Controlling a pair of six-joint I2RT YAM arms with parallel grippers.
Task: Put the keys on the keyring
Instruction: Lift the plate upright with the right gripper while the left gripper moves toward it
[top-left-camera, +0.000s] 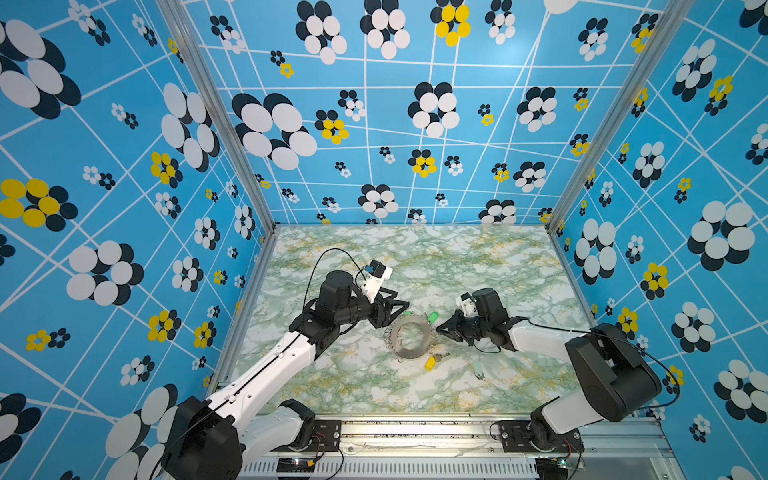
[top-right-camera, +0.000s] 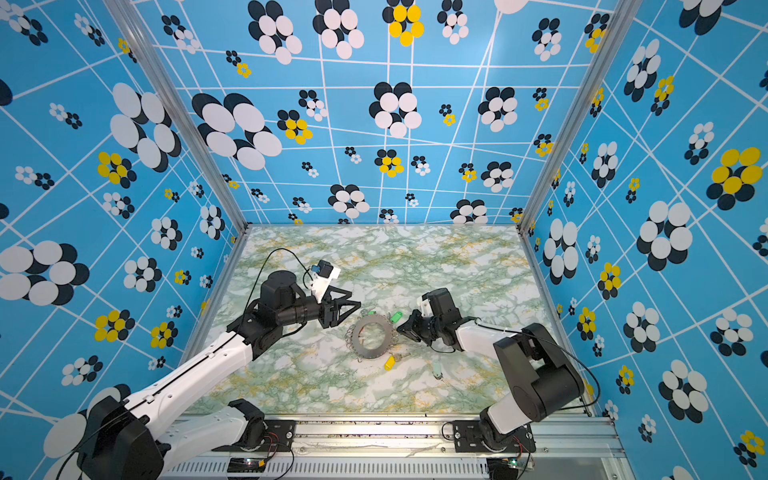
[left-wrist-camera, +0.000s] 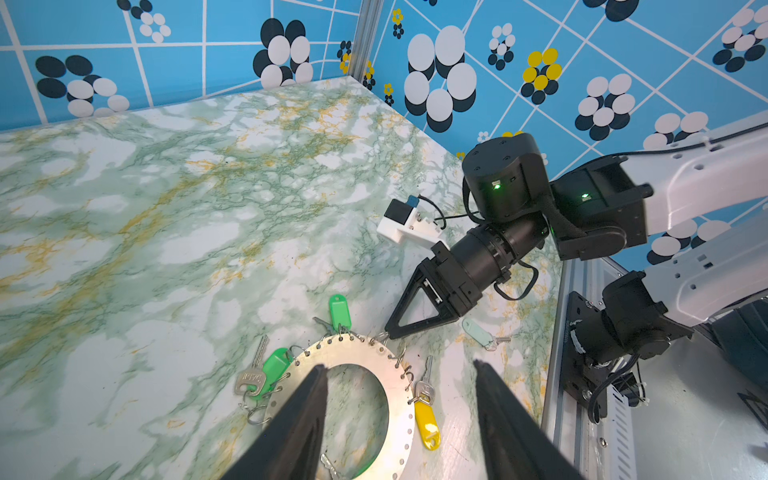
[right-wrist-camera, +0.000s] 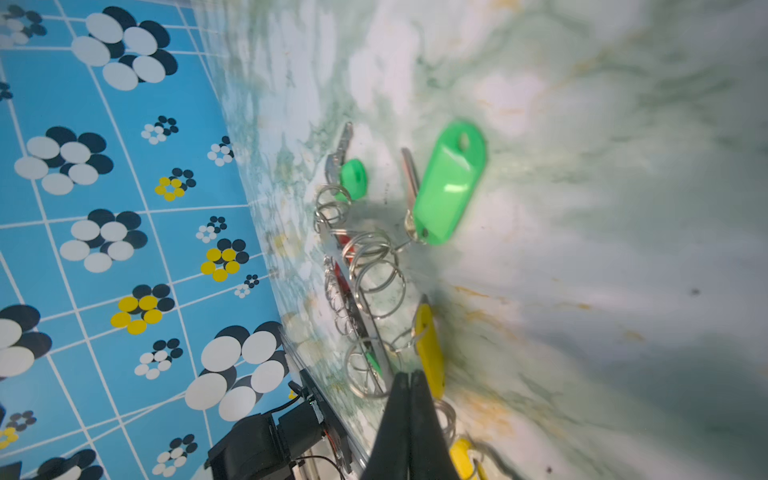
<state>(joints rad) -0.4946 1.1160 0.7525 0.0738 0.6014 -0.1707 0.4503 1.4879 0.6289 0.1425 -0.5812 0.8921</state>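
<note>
Flat grey metal keyring disc (left-wrist-camera: 353, 351) on green marbled counter (left-wrist-camera: 166, 208), left tool (left-wrist-camera: 399, 365) gaping empty above it, right tool (left-wrist-camera: 388, 332) pinched closed at its rim, green-tagged silvery key (left-wrist-camera: 340, 309) and yellow-tagged key (left-wrist-camera: 426, 419) crowding the edge, pale mint-tagged key (left-wrist-camera: 478, 332) apart.

Overhead stereo pair; close wrist views

Stamp on the key (left-wrist-camera: 250, 379) is illegible

Far half of the marble table (top-left-camera: 415, 257) lies open; keys (top-left-camera: 430, 362) and wire loops (top-left-camera: 389, 333) crowd the keyring (top-left-camera: 409, 352)
</note>
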